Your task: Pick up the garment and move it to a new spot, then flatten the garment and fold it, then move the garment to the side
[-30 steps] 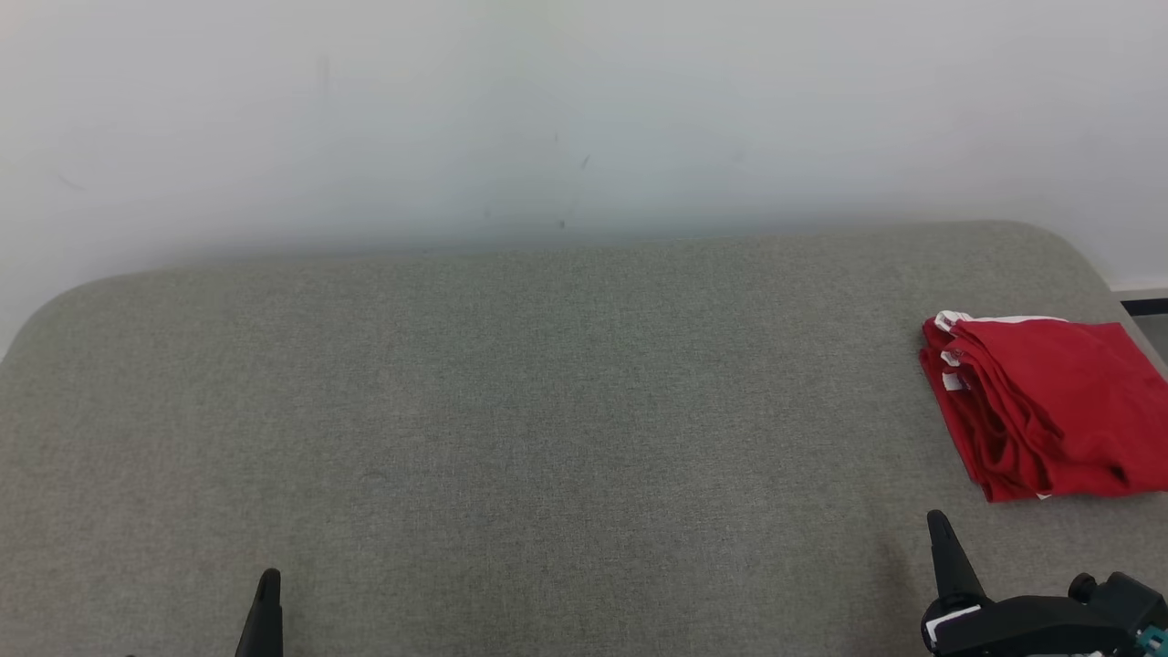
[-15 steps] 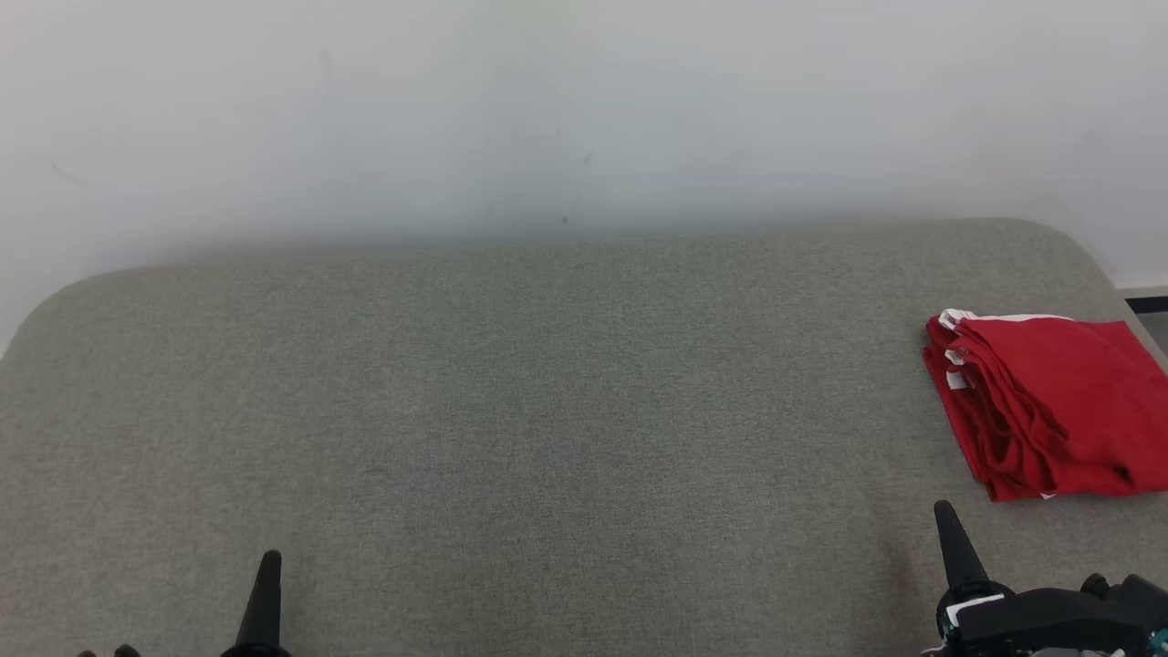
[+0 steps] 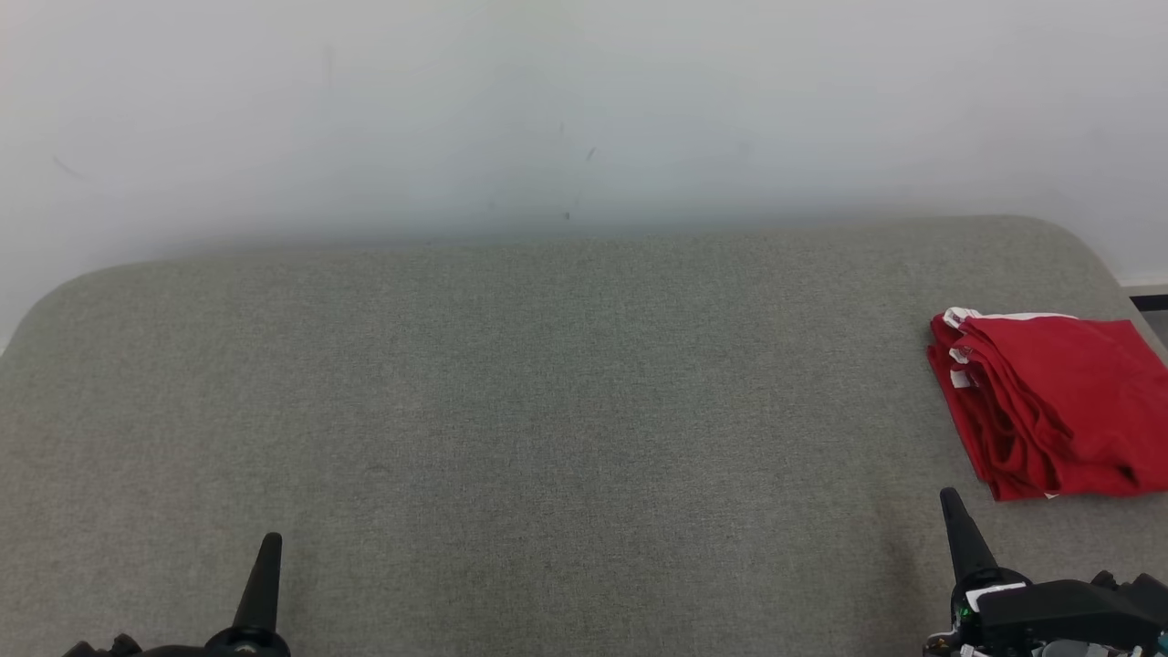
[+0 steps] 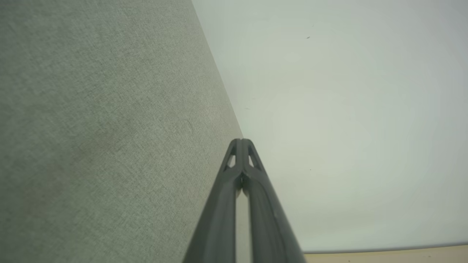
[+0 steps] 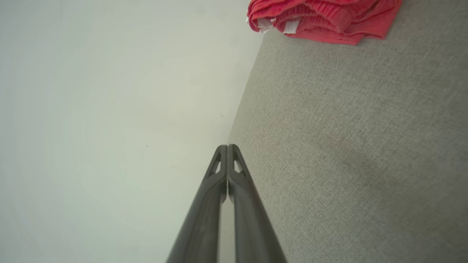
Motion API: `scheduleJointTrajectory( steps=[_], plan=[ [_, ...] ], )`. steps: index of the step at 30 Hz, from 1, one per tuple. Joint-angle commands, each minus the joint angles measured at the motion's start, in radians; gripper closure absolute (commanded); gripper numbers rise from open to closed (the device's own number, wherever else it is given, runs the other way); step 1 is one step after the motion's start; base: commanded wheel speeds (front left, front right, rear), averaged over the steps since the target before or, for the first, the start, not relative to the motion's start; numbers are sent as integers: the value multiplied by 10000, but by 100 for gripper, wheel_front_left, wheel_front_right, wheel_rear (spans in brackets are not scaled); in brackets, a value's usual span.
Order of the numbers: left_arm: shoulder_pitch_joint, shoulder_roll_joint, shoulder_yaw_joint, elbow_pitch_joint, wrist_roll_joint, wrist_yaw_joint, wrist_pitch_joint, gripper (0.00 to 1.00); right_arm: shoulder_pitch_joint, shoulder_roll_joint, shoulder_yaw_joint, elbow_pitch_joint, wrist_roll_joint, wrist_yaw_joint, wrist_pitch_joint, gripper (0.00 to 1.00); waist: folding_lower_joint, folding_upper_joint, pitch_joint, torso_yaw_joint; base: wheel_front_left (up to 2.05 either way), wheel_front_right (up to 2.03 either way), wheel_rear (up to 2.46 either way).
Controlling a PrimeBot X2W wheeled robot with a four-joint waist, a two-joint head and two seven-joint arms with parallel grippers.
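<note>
Grey table (image 3: 547, 383) holds one folded red garment (image 3: 1058, 401) at 3 o'clock, unmoved, while two empty, closed pincers, left pincer (image 3: 271, 540) at 7, right pincer (image 3: 950, 497) at 5, have edged forward.

The gray cloth counter (image 3: 547, 411) has round corners. A folded red garment (image 3: 1049, 401) lies at its right end.

Folded garment (image 3: 1058, 401), 3 o'clock: right side clipped by frame edge; top cut off in right wrist view. White tags (image 3: 956, 356) too small to read. Bases of left gripper (image 3: 271, 540) and right gripper (image 3: 949, 497) cut by bottom edge.
</note>
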State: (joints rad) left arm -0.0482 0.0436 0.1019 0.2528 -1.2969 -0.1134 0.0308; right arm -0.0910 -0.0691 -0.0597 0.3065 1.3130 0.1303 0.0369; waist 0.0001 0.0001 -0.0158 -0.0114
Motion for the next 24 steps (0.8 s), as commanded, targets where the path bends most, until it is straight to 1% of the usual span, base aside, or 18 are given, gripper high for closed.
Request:
scheduleJointTrajectory(
  steps=[1,24],
  plan=[
    [-209,66,38,-100,-247,-41,75,100,-159,23,-68,-129,211,6,64,100,-1,-1,6,4,0,0,0],
    [-502,81,99,-94,-2009,-131,546,100,-181,131,-371,-450,1891,7,513,100,-1,-1,108,65,0,0,0]
  ],
)
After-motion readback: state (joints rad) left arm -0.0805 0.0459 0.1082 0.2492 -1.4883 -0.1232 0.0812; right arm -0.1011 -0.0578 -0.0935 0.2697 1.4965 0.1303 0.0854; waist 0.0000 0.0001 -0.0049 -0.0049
